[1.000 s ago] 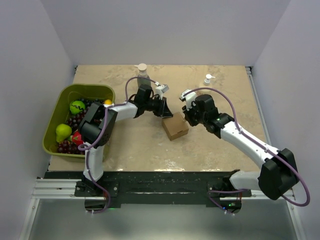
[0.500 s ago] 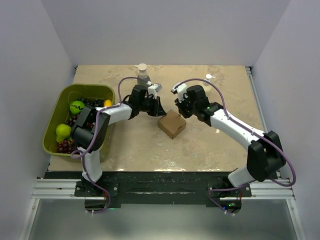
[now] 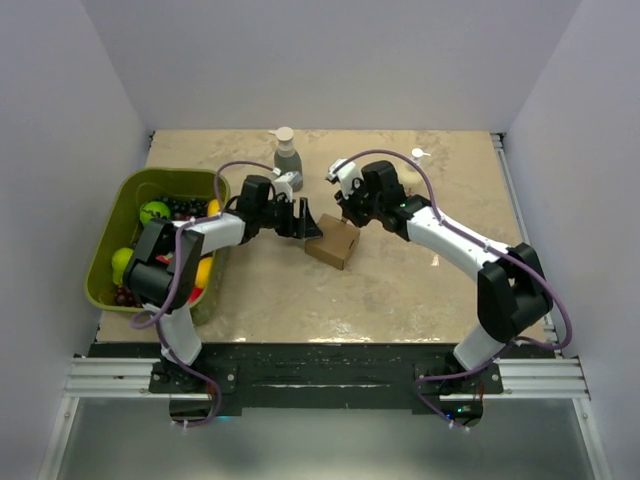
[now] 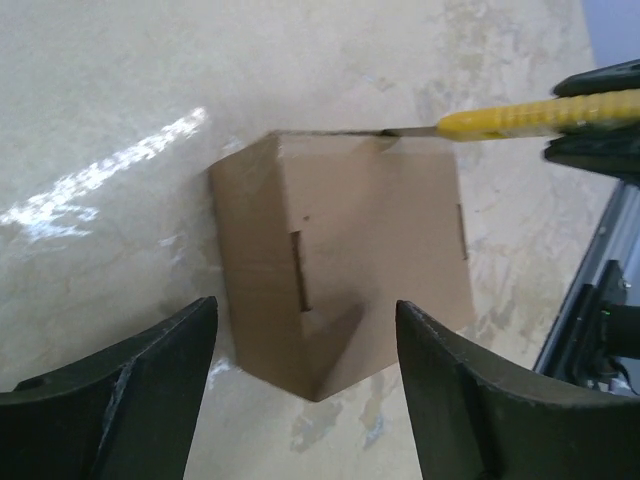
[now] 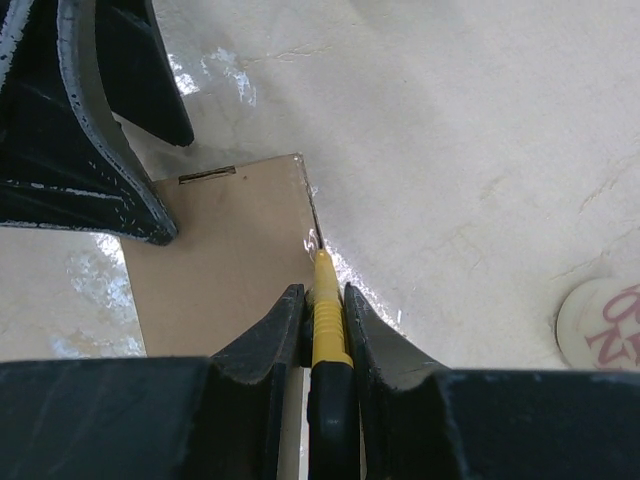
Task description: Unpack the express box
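Observation:
The express box is a small brown carton lying shut on the tabletop. In the left wrist view the express box points its near corner into the gap of my left gripper, whose jaws stand wide apart and clear of the cardboard. My left gripper sits at the carton's left side. My right gripper is shut on a yellow utility knife. The knife's tip rests on the far edge of the express box. That knife also shows at the carton's top edge.
A green bin with fruit stands at the left, close to the left arm. A soap bottle stands behind the grippers, and a small white pump top lies at the back right. A white round lid lies right of the knife.
My left gripper has opened and let go of the carton. Both grippers and the carton have shifted left and a little farther back, the right arm stretching across.

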Robot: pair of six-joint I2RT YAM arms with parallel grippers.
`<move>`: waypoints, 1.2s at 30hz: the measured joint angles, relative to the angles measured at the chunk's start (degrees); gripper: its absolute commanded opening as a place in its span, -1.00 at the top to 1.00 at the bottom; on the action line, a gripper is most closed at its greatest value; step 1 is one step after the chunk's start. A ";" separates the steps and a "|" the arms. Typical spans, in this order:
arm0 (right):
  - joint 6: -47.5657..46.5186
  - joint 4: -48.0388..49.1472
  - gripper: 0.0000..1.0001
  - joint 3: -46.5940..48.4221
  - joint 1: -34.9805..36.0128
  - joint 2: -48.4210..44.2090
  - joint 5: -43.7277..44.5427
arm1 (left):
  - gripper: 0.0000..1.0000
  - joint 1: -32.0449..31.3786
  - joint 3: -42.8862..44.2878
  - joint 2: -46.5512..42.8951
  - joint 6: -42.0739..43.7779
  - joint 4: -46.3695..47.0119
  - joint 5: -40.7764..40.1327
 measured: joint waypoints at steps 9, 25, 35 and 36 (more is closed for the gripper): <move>-3.87 -0.33 1.00 0.00 0.00 0.00 -1.77 | 0.07 -1.09 3.52 6.25 -2.64 3.63 3.69; -5.68 -5.16 1.00 -0.13 -0.81 -1.75 -2.56 | 1.00 -0.90 6.64 8.87 -2.99 4.74 3.43; -2.12 -6.19 1.00 -1.66 -0.79 -3.72 -0.44 | 1.00 -1.36 6.67 8.90 -2.97 4.81 3.02; -1.86 -6.36 1.00 -1.88 -0.79 -4.02 -0.24 | 1.00 -1.57 6.67 8.90 -2.97 4.83 2.99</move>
